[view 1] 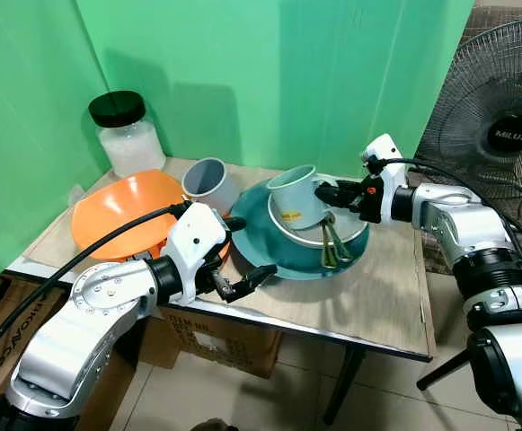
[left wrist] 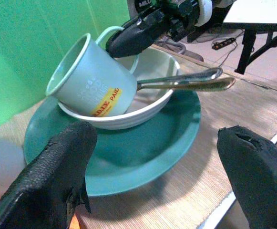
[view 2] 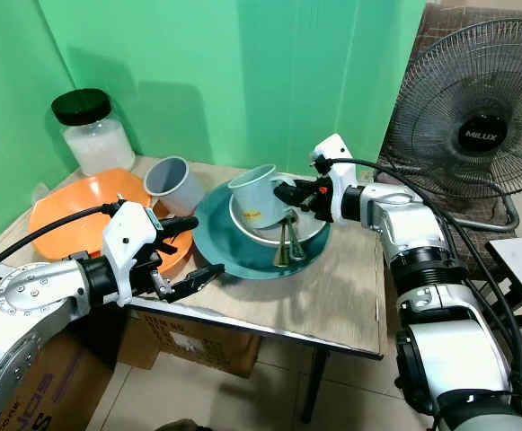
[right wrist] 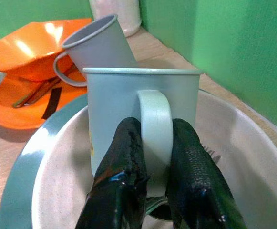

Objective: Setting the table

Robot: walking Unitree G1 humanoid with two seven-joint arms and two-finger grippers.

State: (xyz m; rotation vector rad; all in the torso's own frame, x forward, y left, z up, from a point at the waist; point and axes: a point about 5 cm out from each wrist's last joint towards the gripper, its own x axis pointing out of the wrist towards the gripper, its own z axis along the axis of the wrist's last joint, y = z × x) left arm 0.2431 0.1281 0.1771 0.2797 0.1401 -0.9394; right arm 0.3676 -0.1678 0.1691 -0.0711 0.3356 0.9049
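Right wrist view has the right pincer (right wrist: pixel 150 191) clamped on the handle of the pale green mug (right wrist: pixel 140 114), one black finger on each side of the loop. The mug is tipped over, its body leaning in the white bowl (view 1: pixel 307 235) with its open mouth facing up and away from the arm, and a yellow label shows on its side. The bowl sits inside the teal plate (view 1: pixel 265 256), and two metal utensils (view 1: pixel 332 244) lie in the bowl with their handles running out over its rim toward the front edge of the surface (view 1: pixel 377 296).

The left pincer (view 1: pixel 243 283) hovers just in front of the teal plate, near the front edge of the surface, its two black fingers spread apart and holding nothing. From the left wrist view the plate, bowl and mug lie between and beyond those fingers.

Just behind the left arm, a grey cup (view 1: pixel 208 182) stands tilted beside the teal plate, resting against an orange bowl (view 1: pixel 121 215) at the robot's left end of the surface. A clear jar with a black lid (view 1: pixel 126 135) stands in the back corner against the green backdrop (view 1: pixel 287 72). A cardboard box (view 1: pixel 216 341) sits under the surface, and a standing fan (view 1: pixel 503 117) is off to the robot's right, behind the right arm.
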